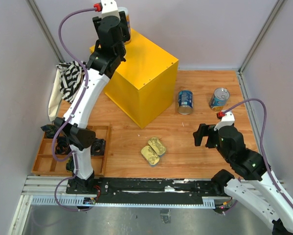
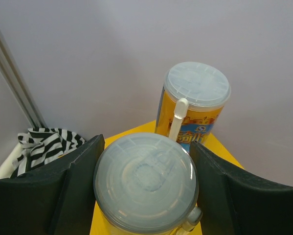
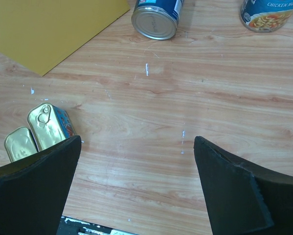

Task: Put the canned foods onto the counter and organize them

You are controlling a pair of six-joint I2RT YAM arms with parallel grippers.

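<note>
The left arm is stretched far forward and up, its white forearm rising beside the yellow box (image 1: 147,61) and its wrist bent over the box's far left corner. There the left gripper (image 2: 146,164) points sideways at the near tall can (image 2: 145,183), which stands upright on the yellow top. Its two black fingers (image 2: 80,169) lie close against either side of the white lid, opening with the can between them. The second tall can (image 2: 195,105) stands upright just behind it, near the back wall, a white spoon clipped to its side. The right arm is folded low at the near right of the wooden table (image 1: 185,156), elbow bent and forearm reaching back toward the middle. The right gripper (image 3: 136,142) hovers above bare wood with its fingers spread wide and nothing between them. The two gold tins (image 1: 153,150) lie touching each other on the table in front of the box, just left of that gripper. One blue can (image 1: 185,102) lies on its side right of the box, its silver end toward the arms. The other blue can (image 1: 219,98) sits further right and seems upright. A striped cloth (image 1: 70,78) hangs left of the box, and a wooden tray (image 1: 43,159) sits by the left arm's base.
</note>
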